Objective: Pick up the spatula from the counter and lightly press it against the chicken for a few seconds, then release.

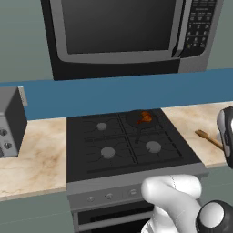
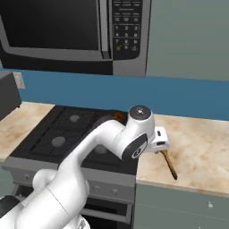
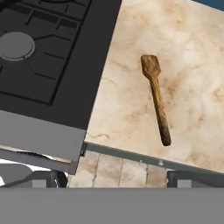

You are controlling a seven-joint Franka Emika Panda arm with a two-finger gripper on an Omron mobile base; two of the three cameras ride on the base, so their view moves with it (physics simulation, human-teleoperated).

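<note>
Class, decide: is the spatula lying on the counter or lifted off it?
Lying: the spatula rests flat on the counter beside the stove, untouched.

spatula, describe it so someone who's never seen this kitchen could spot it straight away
Find the black stove under the microwave, then look at the beige marbled counter to its right. The spatula lies flat there, blade toward the back wall, handle toward the front edge. It is slim brown wood, unlike the pale stone under it and the dark stove beside it.

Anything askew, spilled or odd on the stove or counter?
Nothing stands out. The brown wooden spatula lies flat on the beige marbled counter, right of the black stove; the orange chicken piece sits inside the dark round pan.
</note>
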